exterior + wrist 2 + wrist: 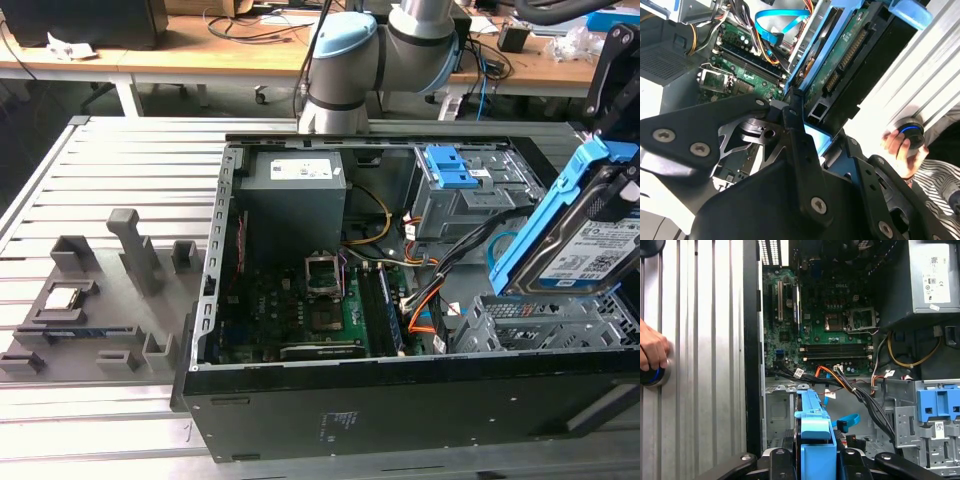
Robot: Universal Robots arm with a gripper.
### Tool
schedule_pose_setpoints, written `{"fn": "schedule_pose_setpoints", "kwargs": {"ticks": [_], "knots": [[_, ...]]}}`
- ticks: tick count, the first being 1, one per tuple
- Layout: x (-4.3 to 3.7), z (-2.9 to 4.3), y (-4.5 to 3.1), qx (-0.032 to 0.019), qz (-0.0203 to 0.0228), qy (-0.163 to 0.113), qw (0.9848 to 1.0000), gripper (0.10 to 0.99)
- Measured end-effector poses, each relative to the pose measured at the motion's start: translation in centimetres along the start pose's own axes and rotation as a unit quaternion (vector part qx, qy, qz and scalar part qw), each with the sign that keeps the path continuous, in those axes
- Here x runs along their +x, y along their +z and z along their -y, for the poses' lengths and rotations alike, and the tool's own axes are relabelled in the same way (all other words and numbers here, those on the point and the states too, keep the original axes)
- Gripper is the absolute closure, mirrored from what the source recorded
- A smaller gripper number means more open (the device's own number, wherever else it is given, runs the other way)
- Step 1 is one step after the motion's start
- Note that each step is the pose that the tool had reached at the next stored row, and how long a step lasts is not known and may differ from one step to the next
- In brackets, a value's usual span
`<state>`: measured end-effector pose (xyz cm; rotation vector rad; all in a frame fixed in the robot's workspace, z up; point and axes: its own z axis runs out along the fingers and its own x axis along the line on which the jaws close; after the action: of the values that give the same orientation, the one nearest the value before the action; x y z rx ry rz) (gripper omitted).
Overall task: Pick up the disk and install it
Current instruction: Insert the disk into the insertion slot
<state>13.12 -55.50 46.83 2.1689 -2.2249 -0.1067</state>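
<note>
Exterior view: the claw, partly cut off at the frame edge, grips the disk, a flat silver slab with a white label in a bright blue plastic frame, held tilted. Just below the claw sits a perforated grey metal bay inside the open black computer case, beside its green motherboard. A person's hand rests on the ribbed aluminium table.

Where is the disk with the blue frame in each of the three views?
Exterior view: the disk hangs tilted above the grey cage at that view's right.
Second wrist view: the disk shows its underside, held by the gripper.
First wrist view: its blue frame sits between the fingers.
Shared landmark: the motherboard.
</note>
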Motion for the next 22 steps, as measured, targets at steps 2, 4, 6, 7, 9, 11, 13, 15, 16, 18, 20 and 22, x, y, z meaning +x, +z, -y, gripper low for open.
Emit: {"fn": "schedule_pose_setpoints", "kwargs": {"ticks": [2, 4, 6, 7, 9, 11, 13, 15, 16, 18, 20, 22], "knots": [[0.0, 0.01, 0.13, -0.0001, -0.0015, -0.006, 1.0, 0.718], [0.0, 0.11, 0.4, -0.0002, -0.0018, -0.008, 1.0, 0.718], [0.01, 0.18, 0.62, -0.0002, -0.0018, -0.008, 1.0, 0.718], [0.01, 0.21, 0.73, -0.0002, -0.0018, -0.008, 1.0, 0.718], [0.02, 0.27, 1.08, -0.0002, -0.0017, -0.008, 1.0, 0.718], [0.02, 0.37, 1.54, -0.0002, -0.0018, -0.008, 1.0, 0.718], [0.01, 0.5, 1.88, -0.0002, -0.0018, -0.008, 1.0, 0.718], [0.0, 0.59, 2.19, -0.0002, -0.0018, -0.008, 1.0, 0.718], [0.0, 0.6, 2.35, -0.0002, -0.0017, -0.008, 1.0, 0.718], [0.01, 0.64, 2.72, -0.0002, -0.0016, -0.008, 1.0, 0.718], [0.02, 0.67, 3.15, -0.0002, -0.0015, -0.008, 1.0, 0.718], [0.03, 0.71, 3.7, -0.0002, -0.0015, -0.008, 1.0, 0.718]]}}
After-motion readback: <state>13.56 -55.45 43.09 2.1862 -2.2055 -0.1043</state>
